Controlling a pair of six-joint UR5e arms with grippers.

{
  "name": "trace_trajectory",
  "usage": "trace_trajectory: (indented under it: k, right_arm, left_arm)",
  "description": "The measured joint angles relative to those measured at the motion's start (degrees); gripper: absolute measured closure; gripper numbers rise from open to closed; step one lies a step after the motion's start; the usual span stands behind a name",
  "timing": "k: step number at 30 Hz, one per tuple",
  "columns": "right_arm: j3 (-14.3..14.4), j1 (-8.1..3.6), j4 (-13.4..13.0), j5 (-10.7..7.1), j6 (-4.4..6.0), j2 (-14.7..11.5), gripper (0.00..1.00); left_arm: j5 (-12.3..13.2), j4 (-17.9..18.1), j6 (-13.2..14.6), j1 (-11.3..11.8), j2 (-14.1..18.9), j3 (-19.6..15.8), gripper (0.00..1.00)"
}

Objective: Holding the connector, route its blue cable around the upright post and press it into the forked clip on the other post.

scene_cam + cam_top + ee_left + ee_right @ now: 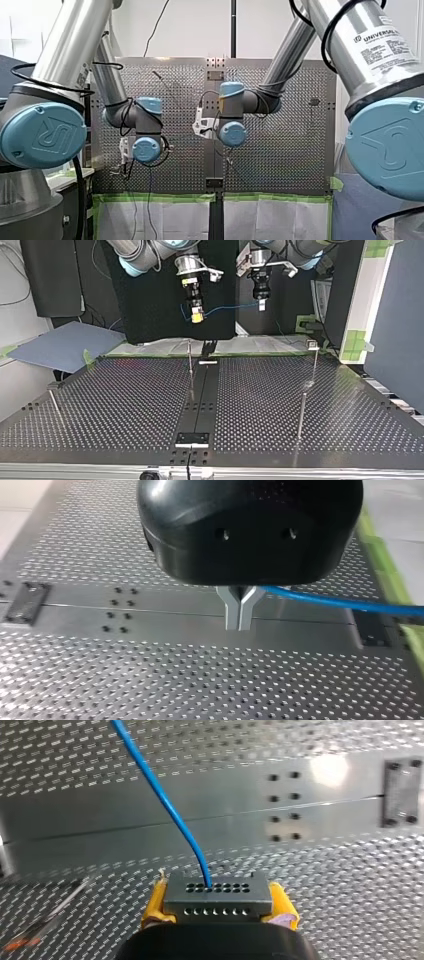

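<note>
The perforated table (125, 405) fills the lower half of the top view. Nearest, at the lower right, stands a thin near post (301, 415). A left post (55, 402) stands by the left edge. Further back, a slim centre post (190, 365) rises beside the dark middle strip. At the right, close to the table's far edge, is a far post (314, 360) with a small head, too small to tell whether it is forked.

Beyond that edge, in the upper middle of the frame, both grippers hang in the air. My right gripper (197, 316), left of centre, clamps the grey connector (217, 895) between its yellow pads (155, 902). The blue cable (230, 307) leaves the connector and runs across, sagging a little, to my left gripper (261, 306). That gripper's metal fingers (232, 611) are pinched narrow on the cable. The cable hangs well apart from every post.
</note>
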Motion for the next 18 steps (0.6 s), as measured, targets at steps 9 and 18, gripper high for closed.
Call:
trace_trajectory:
  k: [9,18]
  right_arm:
    - [-2.95,-0.55,4.76,-0.59,1.78,-4.76,1.0]
    - [-5.91,-1.23,8.9,-3.97,2.03,-8.92,1.0]
  left_arm:
    - [0.11,-4.97,-2.8,0.04,4.99,1.85,1.0]
    - [-1.7,-9.1,-3.12,0.16,9.1,5.22,1.0]
